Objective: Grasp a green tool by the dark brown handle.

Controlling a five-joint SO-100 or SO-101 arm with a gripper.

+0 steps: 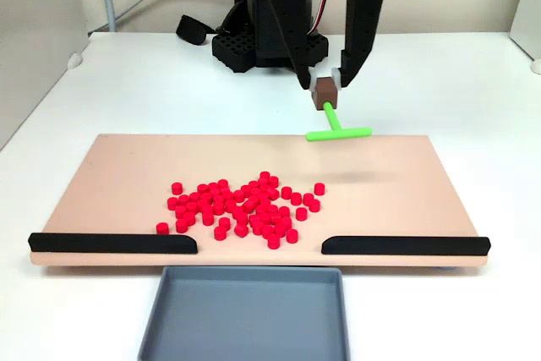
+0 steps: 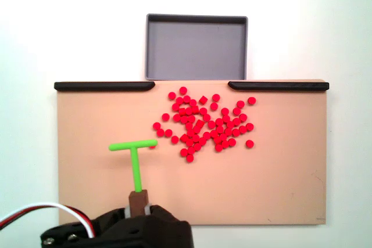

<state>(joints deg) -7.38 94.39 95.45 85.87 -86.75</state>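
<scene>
So from my end the green tool (image 1: 336,128) is up off the board, hanging with the stem angled down and the crossbar at the bottom, right over the far edge of the tan board (image 1: 101,175) in a fixed view. In the other fixed view it (image 2: 135,164) sits over the board's left part, crossbar pointing toward the pile of red cylinders (image 2: 203,126) but I can't say if it touches any. The dark brown handle (image 1: 324,93) caps the top of the stem, and the gripper (image 1: 325,84) has its fingers pressed on either side of that block, so it's clamped on the handle (image 2: 138,202).

Red cylinders (image 1: 245,205) are bunched up mid-board, a loose heap with a few stragglers around the edges. Two long black strips (image 1: 114,243) line the board's near edge in that same view, with a gap between them, and a grey tray (image 1: 245,314) sits on the white counter (image 1: 473,99) just past that gap. The arm's black base (image 1: 270,40) is behind the board, cables trailing off behind it.
</scene>
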